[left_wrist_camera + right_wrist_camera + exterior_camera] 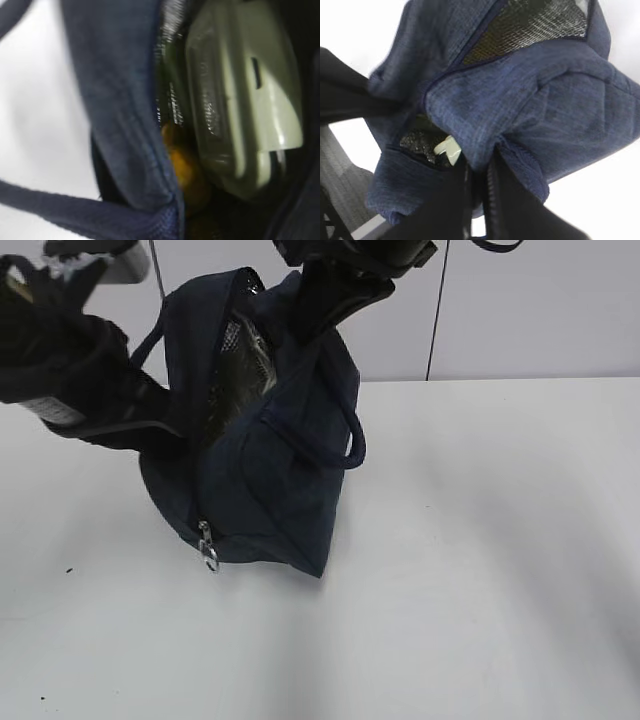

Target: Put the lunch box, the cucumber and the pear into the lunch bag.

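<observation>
Navy lunch bag is being held at centre frame, lunch box and pear inside. Right end effector is clamped on its fabric; left is closed. The pinch should be kept steady.

the soft fabric lunch bag was dark navy with a faint heathered weave, its lining a silvery grey mesh. inside it, the lunch box's clip-on plastic lid was pale sage green, and the lumpy pear was yellow-orange. the smooth table was plain white.
</observation>
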Tool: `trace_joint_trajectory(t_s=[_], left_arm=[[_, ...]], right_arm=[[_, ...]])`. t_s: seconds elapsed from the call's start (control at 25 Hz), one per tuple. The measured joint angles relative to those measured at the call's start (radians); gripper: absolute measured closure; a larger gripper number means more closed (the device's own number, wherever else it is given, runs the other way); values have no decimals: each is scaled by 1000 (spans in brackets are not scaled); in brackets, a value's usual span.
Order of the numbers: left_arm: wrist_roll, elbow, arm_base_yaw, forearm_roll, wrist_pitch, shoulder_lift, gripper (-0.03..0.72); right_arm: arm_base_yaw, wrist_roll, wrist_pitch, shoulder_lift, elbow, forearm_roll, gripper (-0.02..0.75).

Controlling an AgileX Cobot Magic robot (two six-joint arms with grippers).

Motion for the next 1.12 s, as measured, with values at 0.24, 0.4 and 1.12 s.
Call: trace_joint_trajectory(t_s=[0.24,0.4,1.12], left_arm=[[1,-31,-24,-30,-20,82,707],[25,-42,-26,-51,-13,105,707],[116,-51,-36,-157,-28,173,707]], right_arm=[[0,47,4,68,0,-95,721],[0,89,18,114,7,-168,721],[-32,20,35,113,8,-39,722]])
